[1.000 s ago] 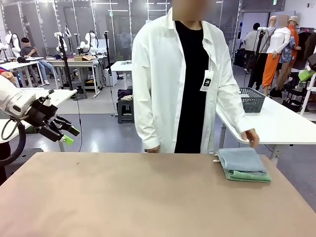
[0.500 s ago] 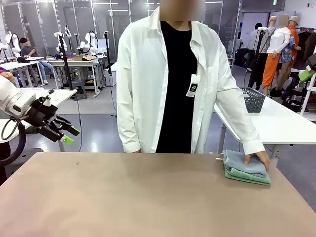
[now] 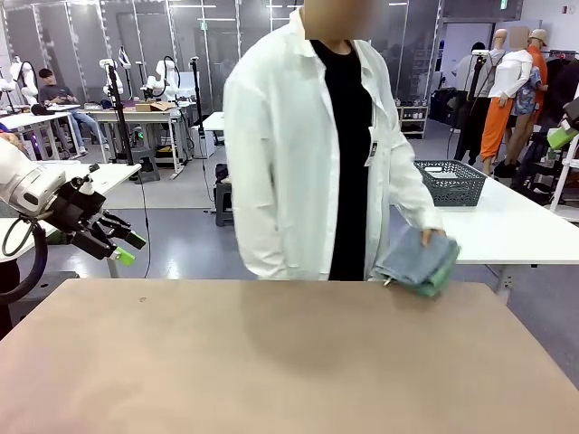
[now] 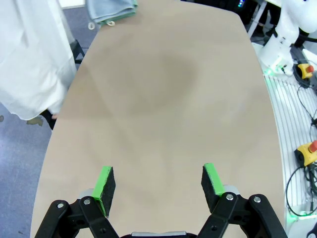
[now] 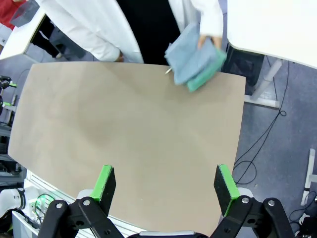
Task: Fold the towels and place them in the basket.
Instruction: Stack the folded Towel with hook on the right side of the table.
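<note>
The towels [image 3: 419,261], a blue one stacked on a green one, are hanging folded in the person's hand [image 3: 432,237], lifted off the desk [image 3: 271,362] at its far right edge. The person, in a white coat [image 3: 298,154], is standing at the far side and turning toward the white side desk [image 3: 507,226], where the basket [image 3: 450,182] is sitting. The basket is dark grey plastic, rectangular, with lattice-perforated walls. The towels are soft terry, and a small white tag is dangling at their lower left corner.

The left pincer [image 3: 122,246] is hovering off the near left edge of the desk, well apart from the towels, its green-padded fingers [image 4: 105,182] spread wide with nothing between them. In the left wrist view the towels [image 4: 111,10] are showing at the far end of the bare tan top.

The right pincer [image 5: 166,186] is hanging high above the desk, its fingers [image 5: 223,188] likewise spread and empty, with the towels [image 5: 194,62] far ahead at the desk's edge, gripped by the hand [image 5: 208,41].
</note>
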